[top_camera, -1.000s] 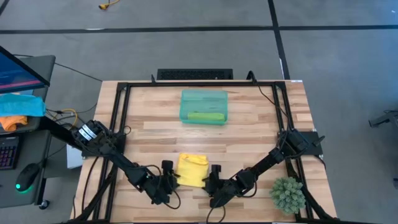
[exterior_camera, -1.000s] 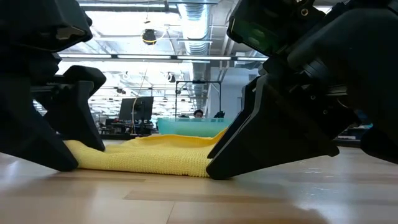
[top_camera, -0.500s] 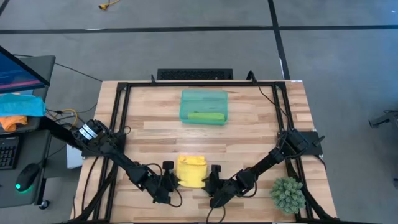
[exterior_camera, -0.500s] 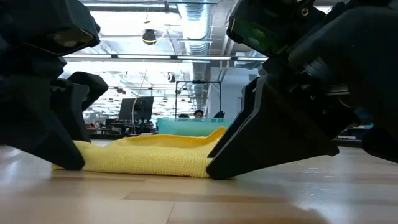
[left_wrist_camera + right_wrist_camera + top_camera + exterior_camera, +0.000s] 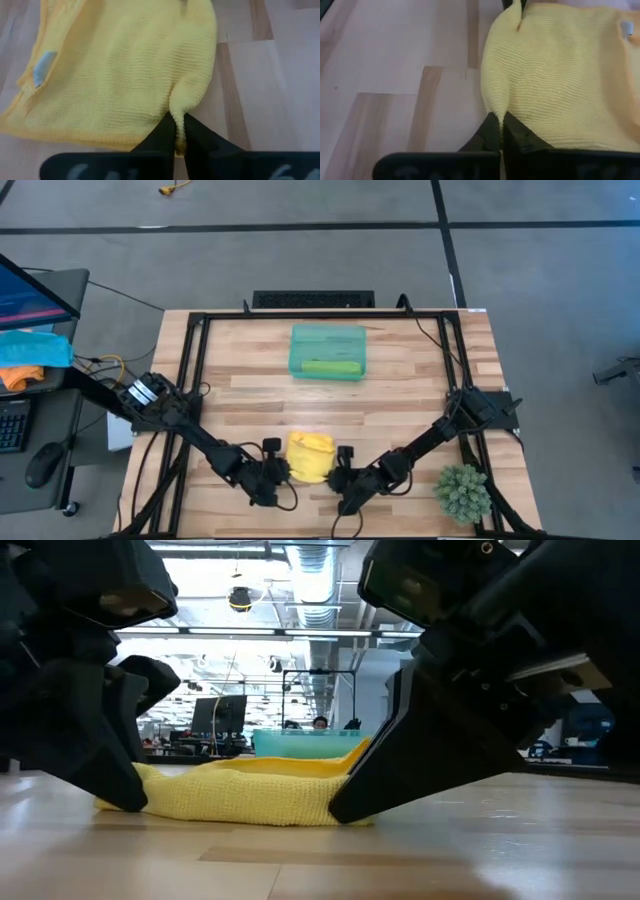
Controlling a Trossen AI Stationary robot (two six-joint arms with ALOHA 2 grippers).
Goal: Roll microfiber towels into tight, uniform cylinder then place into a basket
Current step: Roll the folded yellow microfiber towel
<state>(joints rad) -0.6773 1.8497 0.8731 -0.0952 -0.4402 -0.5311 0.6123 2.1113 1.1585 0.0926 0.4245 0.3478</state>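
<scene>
Items I am failing to read from here:
- Yellow towel [image 5: 240, 795]: both ends are hiding behind the dark gripper bodies in the low view.
- Basket [image 5: 305, 743]: only its rim is showing above the towel; the rest is sitting hidden.
- Plant [image 5: 463, 493]: the foliage is hiding its base.

Bright yellow square cloth [image 5: 115, 75]: knitted microfiber, ribbed and matt. Pale wooden plank counter [image 5: 395, 75]: smooth, faint sheen. Small translucent teal-green plastic basket [image 5: 328, 338]: glossy. Dark matt plastic fingers [image 5: 492, 135].
</scene>
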